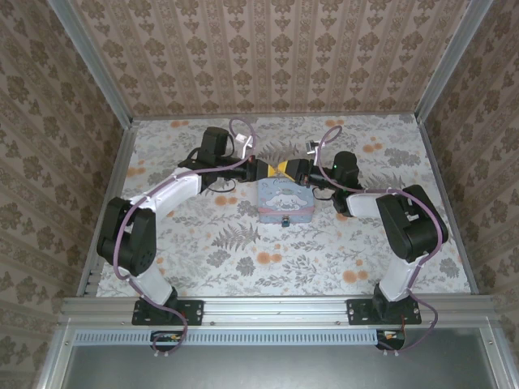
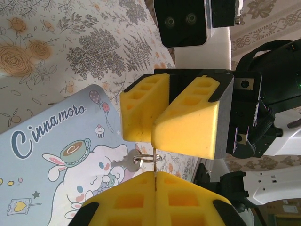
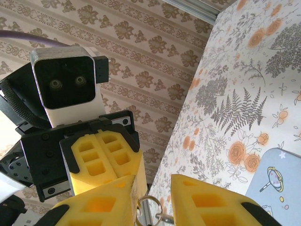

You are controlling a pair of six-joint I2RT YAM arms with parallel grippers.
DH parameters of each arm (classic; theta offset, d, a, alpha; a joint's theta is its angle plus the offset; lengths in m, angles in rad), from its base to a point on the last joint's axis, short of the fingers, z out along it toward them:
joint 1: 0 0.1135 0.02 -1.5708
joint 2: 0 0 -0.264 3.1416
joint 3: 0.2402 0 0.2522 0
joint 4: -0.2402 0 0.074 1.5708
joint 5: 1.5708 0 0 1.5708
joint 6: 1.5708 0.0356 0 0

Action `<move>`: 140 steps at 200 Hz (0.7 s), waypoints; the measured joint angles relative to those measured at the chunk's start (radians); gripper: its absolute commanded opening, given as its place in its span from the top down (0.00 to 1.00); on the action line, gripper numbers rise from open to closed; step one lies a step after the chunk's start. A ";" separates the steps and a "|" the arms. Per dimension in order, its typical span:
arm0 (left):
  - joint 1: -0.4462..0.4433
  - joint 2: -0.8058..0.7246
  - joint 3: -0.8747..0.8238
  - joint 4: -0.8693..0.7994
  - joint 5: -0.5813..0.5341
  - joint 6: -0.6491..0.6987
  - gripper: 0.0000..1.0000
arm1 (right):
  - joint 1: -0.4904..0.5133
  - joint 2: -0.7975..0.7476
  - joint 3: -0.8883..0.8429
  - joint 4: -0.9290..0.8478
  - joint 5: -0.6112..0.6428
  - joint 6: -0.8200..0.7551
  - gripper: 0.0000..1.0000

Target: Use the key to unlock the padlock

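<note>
The left gripper is pressed together on the key ring, and the silver key hangs from the ring above the pale blue cartoon tin. The right gripper faces it tip to tip, its fingers slightly parted with the ring in the gap. The small padlock sits at the tin's near edge on the floral worktop.
</note>
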 measured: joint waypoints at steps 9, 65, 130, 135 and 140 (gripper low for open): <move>0.000 0.000 0.000 0.000 0.000 0.000 1.00 | 0.002 0.000 0.001 0.003 0.000 0.000 0.73; -0.002 0.000 0.000 0.004 0.000 0.000 1.00 | 0.024 0.000 0.005 0.011 -0.010 0.002 0.78; 0.000 0.000 0.000 0.004 0.000 -0.001 1.00 | 0.022 0.000 0.007 0.030 -0.014 0.007 1.00; 0.000 0.000 0.000 0.005 0.000 -0.001 1.00 | 0.022 0.000 0.007 0.030 -0.014 0.007 1.00; 0.000 0.000 0.000 0.005 0.000 -0.001 1.00 | 0.021 0.000 0.007 0.030 -0.014 0.006 1.00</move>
